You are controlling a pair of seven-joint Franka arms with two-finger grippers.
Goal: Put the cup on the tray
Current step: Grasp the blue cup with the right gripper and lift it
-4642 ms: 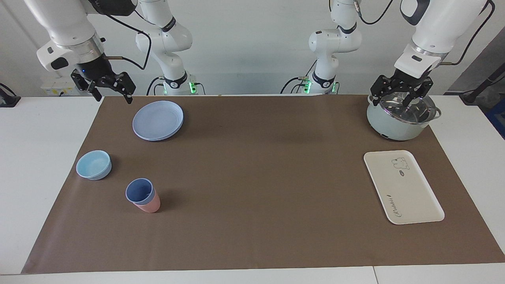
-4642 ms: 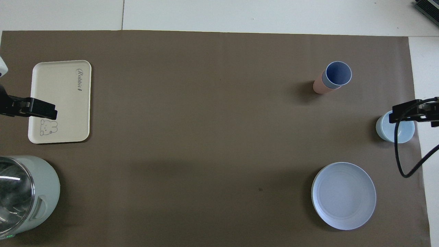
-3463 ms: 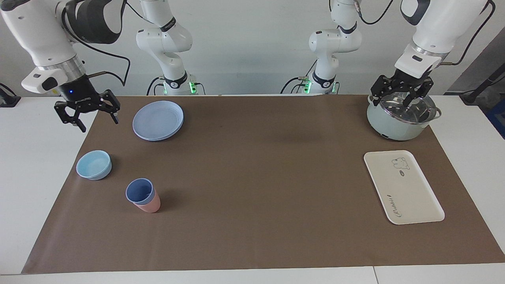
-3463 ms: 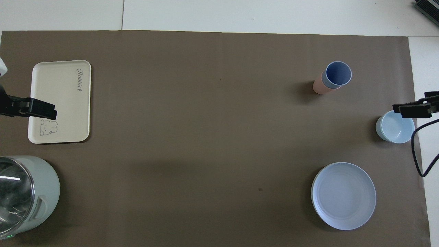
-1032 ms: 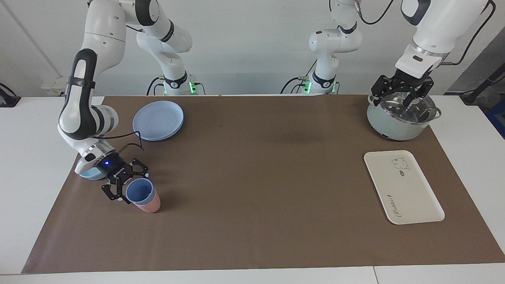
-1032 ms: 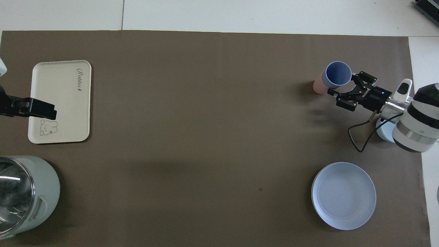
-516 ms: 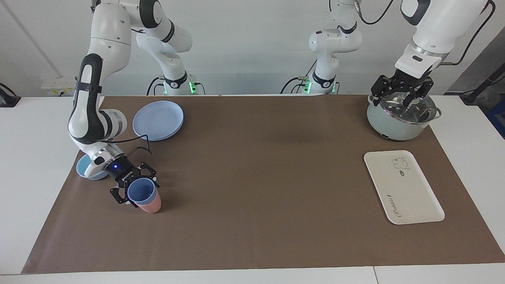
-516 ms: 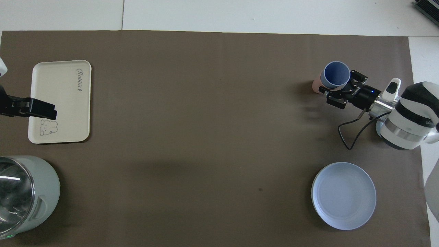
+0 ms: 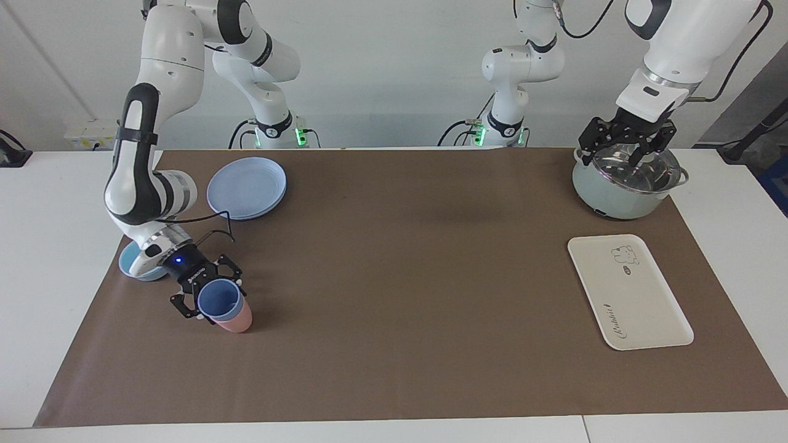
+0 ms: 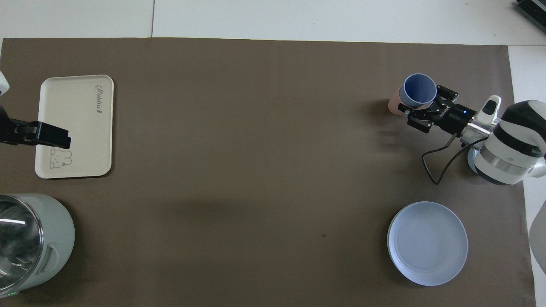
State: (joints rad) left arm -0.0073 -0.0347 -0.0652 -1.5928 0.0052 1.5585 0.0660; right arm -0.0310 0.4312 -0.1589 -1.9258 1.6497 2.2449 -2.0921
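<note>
Since a second ago the right gripper [image 9: 208, 299] has closed on the small periwinkle-blue plastic cup [image 9: 220, 300], nested upright in a pink plastic cup [image 9: 236, 320], its fingers straddling the rim, clamped around it. The cream-white rectangular plastic tray [image 9: 628, 291], holding nothing, is lying well apart toward the left arm's end. The left gripper [image 9: 623, 149] is waiting, spread, over the tray.
</note>
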